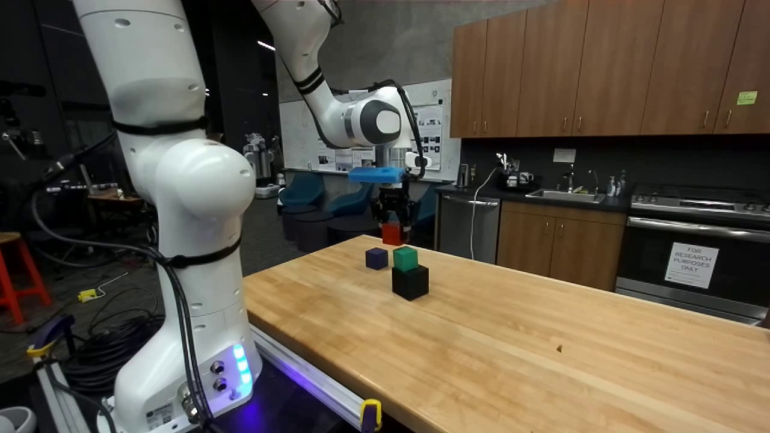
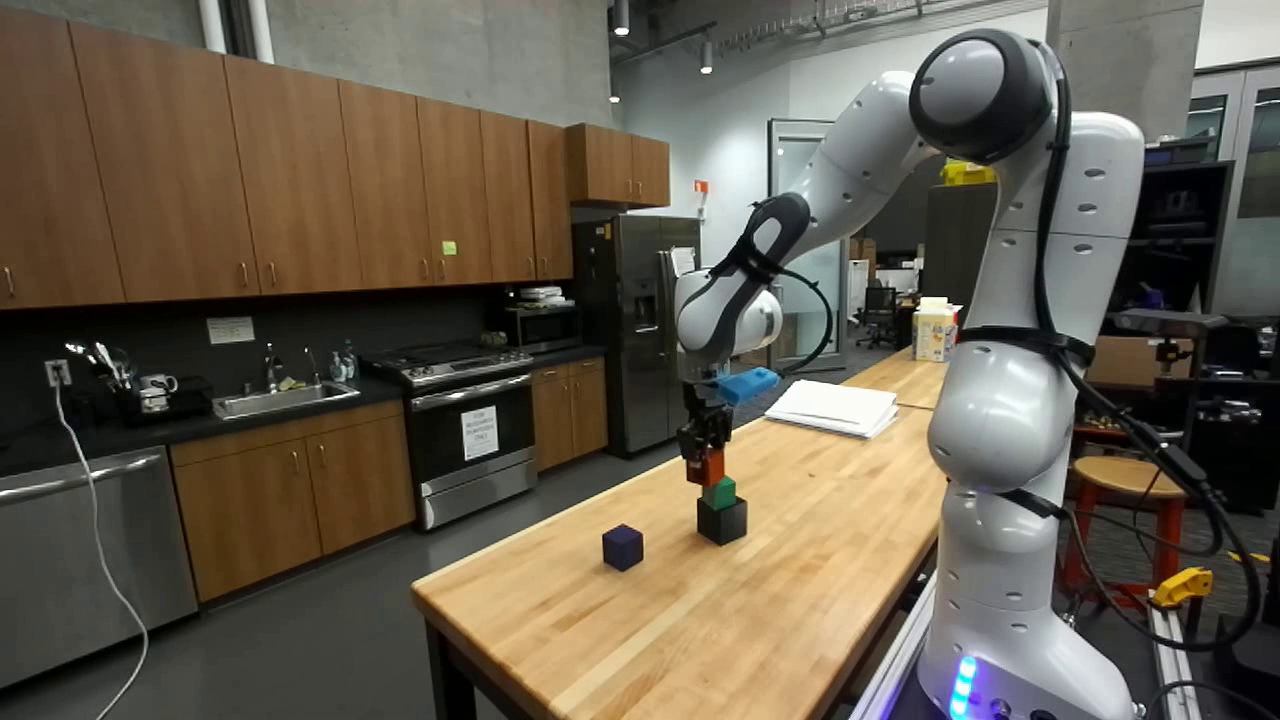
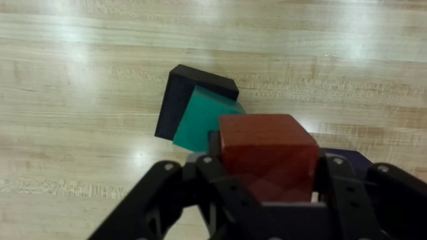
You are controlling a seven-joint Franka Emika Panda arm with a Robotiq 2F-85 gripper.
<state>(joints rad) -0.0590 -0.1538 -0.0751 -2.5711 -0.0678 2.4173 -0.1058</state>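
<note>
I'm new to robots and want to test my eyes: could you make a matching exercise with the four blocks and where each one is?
1. red block
2. green block
3. black block
4. dark blue block

A. on the table, carrying another block
B. held in the gripper
C. on the table, carrying nothing
D. resting on another block

Right pairs: 1-B, 2-D, 3-A, 4-C
</note>
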